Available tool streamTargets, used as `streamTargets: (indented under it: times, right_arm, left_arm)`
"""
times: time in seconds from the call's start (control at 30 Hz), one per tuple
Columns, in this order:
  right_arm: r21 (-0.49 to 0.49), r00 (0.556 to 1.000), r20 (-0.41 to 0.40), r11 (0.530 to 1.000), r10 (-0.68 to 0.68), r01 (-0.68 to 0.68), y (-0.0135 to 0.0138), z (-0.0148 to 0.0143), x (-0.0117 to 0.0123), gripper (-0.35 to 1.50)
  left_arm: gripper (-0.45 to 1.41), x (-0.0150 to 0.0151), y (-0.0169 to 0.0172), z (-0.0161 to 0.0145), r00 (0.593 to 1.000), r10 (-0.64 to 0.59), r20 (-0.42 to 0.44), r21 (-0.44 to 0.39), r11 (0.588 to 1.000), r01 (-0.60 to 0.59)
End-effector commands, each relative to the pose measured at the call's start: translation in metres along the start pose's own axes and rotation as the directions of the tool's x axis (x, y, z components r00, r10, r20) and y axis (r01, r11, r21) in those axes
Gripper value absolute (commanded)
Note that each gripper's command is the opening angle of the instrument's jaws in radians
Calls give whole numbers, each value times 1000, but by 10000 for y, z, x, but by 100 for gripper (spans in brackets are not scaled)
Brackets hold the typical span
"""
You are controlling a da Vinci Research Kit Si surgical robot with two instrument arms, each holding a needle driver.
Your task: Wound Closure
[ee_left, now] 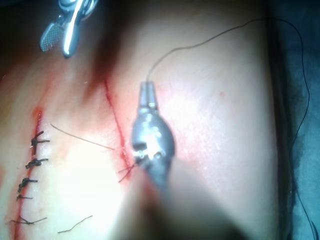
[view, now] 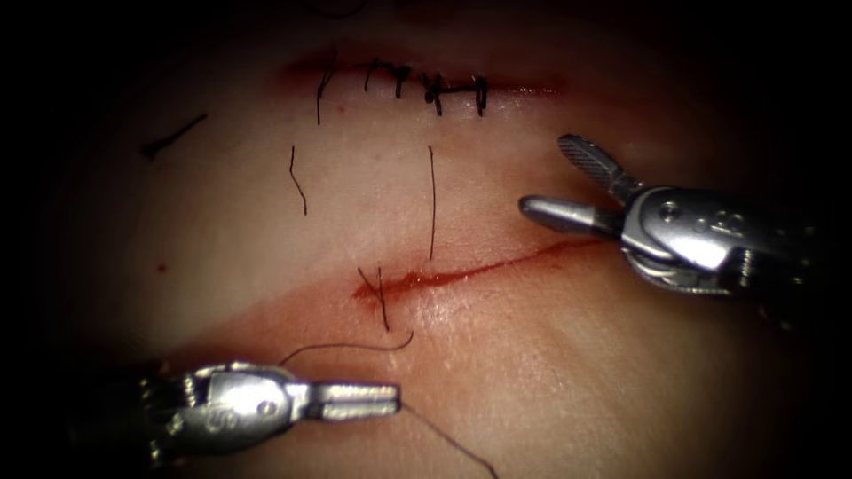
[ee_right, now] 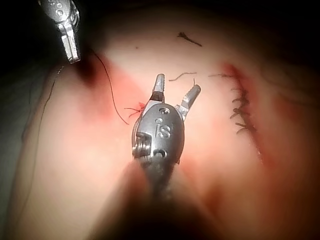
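Below the cut (view: 479, 266), the left tool (view: 390, 401) is pinching thread (view: 346, 348); the right tool (view: 555, 182) is gaping, empty. No needle is showing. A sharp tug risks tearing the stitch (view: 380, 297) out.

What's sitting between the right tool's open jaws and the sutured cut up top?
Endoscope view: bare tissue separates the right tool, jaws open and empty, from the sutured cut. Several loose thread pieces lie further left.

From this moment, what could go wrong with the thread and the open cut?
1. The left tool is shut on the thread; a hard pull might tear the stitch at the cut's left end out of the tissue.
2. The right tool, open and holding nothing, sits near the cut and might scrape it.
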Motion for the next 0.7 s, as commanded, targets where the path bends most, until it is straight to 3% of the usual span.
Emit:
streamTargets:
  times: [0.03, 0.17, 0.3, 0.47, 0.7]
  right_arm:
    - [35, 1000, 9, 999, -20, 20, -15, 33, -17, 136]
    - [69, 999, 10, 996, -49, 48, -34, 66, -35, 135]
    - [83, 998, -15, 994, -65, 66, -54, 95, -35, 126]
    - [103, 997, -6, 991, -82, 82, -74, 125, -36, 126]
    - [174, 991, 39, 978, -128, 119, -102, 175, -60, 126]
  left_arm:
    - [-45, -7, 0, 6, 1000, 0, -31, -12, 1000, 0]
    - [-45, -3, -5, 1, 995, -6, -98, -28, 1000, 3]
    - [-45, 9, -14, -5, 986, -32, -166, -41, 999, 26]
    - [-45, 26, -16, -7, 979, -46, -199, -69, 997, 33]
    - [-45, 42, -14, -8, 968, -80, -238, -131, 990, 50]
